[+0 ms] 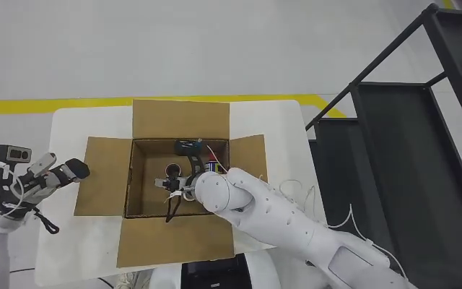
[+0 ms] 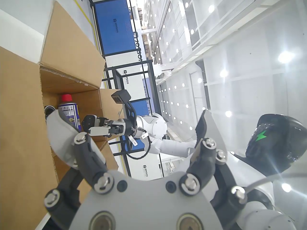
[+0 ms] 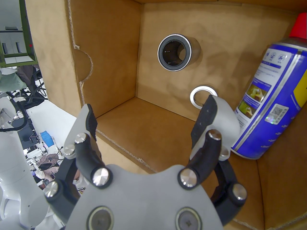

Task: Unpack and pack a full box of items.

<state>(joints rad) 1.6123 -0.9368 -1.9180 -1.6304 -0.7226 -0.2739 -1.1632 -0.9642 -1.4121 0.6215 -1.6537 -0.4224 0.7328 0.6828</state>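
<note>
An open cardboard box [image 1: 180, 119] stands on the white table [image 1: 94, 119] with its flaps folded out. My right gripper [image 1: 173, 189] is down inside the box, open [image 3: 148, 118] with nothing between its fingers. Beyond it a metal cylinder bearing [image 3: 178, 52] stands on end on the box floor [image 3: 239, 48], and a flat metal ring [image 3: 201, 94] lies close by one fingertip. A blue spray can [image 3: 271, 96] with a red cap lies at the box side. My left gripper [image 1: 63, 172] is open [image 2: 132, 132] and empty, outside the box over the table's left part.
The right arm's dark wrist camera is above the box near its far wall. The left wrist view shows the box [image 2: 21, 96], the spray can [image 2: 68, 111] and the right gripper [image 2: 98, 126]. A dark metal staircase [image 1: 390, 123] stands right of the table.
</note>
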